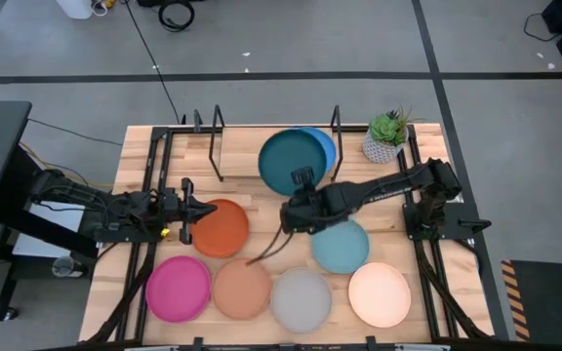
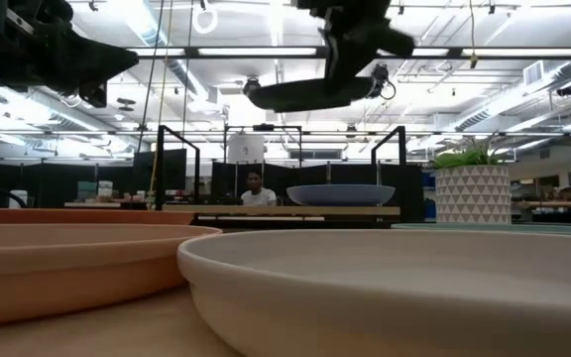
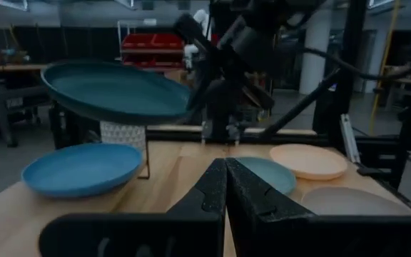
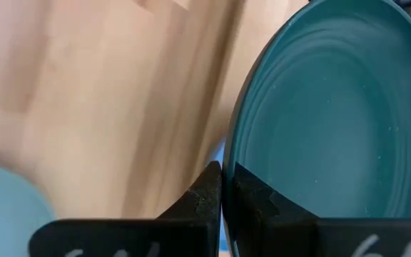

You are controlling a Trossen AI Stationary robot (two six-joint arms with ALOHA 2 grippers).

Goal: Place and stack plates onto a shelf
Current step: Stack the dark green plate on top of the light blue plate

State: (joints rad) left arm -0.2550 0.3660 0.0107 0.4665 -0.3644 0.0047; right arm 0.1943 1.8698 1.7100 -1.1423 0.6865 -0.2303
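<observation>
My right gripper [image 1: 303,177] is shut on the dark teal plate [image 1: 289,161], which it carries above the shelf [image 1: 238,152], over the blue plate [image 1: 326,144] that lies flat on the plank. In the low view the teal plate [image 2: 305,94] hangs high above the blue plate [image 2: 340,194]. My left gripper [image 1: 185,210] is shut and empty, hovering over the left edge of the orange plate [image 1: 222,227]. The magenta [image 1: 178,288], salmon [image 1: 242,290], grey [image 1: 301,297], cream [image 1: 379,293] and light blue [image 1: 341,245] plates lie flat on the table. My right gripper pinches the dark teal plate's rim [image 4: 242,168] between its two fingers, one finger on the inner face and one underneath. The fingers come from the table's right side, slanting down. The plate is lifted clear and nearly level, slightly tilted [image 2: 305,94].
A small green plant in a white pot [image 1: 386,136] stands by the shelf's right hoop [image 1: 338,122]. The left hoop [image 1: 215,136] borders bare plank. A person [image 2: 256,188] sits in the room beyond the far edge. Bare tabletop lies between the orange plate and the shelf.
</observation>
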